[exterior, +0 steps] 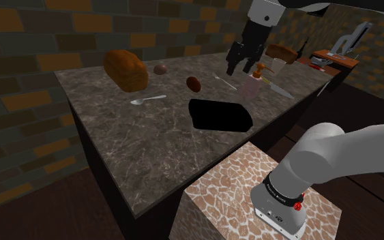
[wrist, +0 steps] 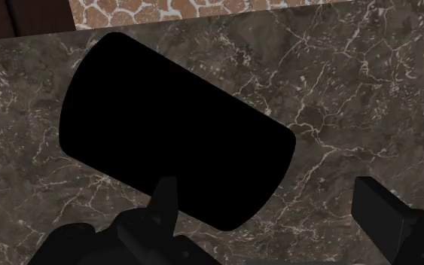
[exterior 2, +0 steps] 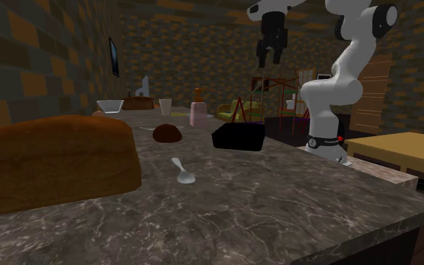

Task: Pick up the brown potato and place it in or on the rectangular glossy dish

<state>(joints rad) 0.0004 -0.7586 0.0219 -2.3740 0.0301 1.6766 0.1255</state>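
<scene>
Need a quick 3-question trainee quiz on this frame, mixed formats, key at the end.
1. True or false: the brown potato already lies in the black dish.
2. Pick one. The jaws are: A) shut on the potato; B) open, holding nothing; C) shut on the dish.
3. Short answer: in the shoulder view, what large brown thing lies on the counter to the left of the potato?

Key
1. False: the potato lies on the counter, apart from the dish.
2. B
3. The bread loaf.
</scene>
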